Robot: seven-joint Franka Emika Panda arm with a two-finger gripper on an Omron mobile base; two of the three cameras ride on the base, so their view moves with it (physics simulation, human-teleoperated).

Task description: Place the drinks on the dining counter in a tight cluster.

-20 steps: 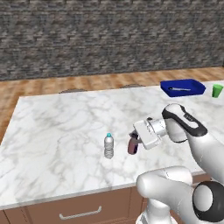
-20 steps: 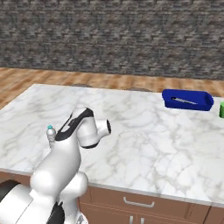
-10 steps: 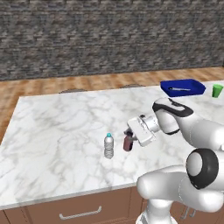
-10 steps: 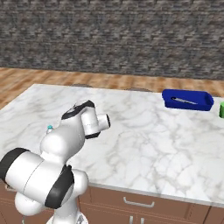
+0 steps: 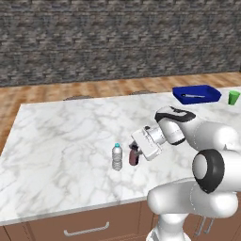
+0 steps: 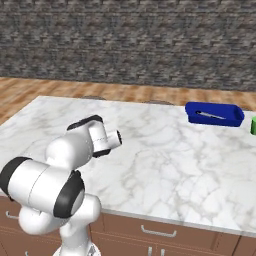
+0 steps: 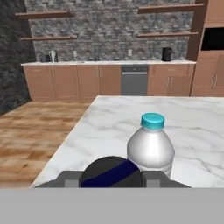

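White marble veined with grey covers the long dining counter (image 5: 61,132), with brown wooden drawers below its front edge. Seen from the left base camera, the small water bottle (image 5: 117,157) stands upright on the near middle of the top, its blue cap uppermost. Just to its right the gripper (image 5: 133,155) reaches in sideways from the white arm, and the little purple-brown bottle (image 5: 133,157) sits between its fingers, clamped there, upright and close beside the water bottle without touching it as far as I can see. Whether its base rests on the marble or hangs just above it I cannot tell. Far off at the right end of the counter lie a blue tray (image 5: 196,93) and, beside it, a green cup (image 5: 233,97).

From the right base camera the arm's own bulk stands in front of the hand, so the fingers and both bottles are hidden behind it. The marble counter (image 6: 190,165) stretches away to the right, with the blue tray (image 6: 214,113) near its far edge and a sliver of the green cup (image 6: 253,125) at the frame's border.

Along the hand itself, the round dark top of the held bottle (image 7: 112,172) with a blue band sits low between the finger tips, and the water bottle (image 7: 151,148) rises just behind it, slightly to the right, on the marble (image 7: 87,131).
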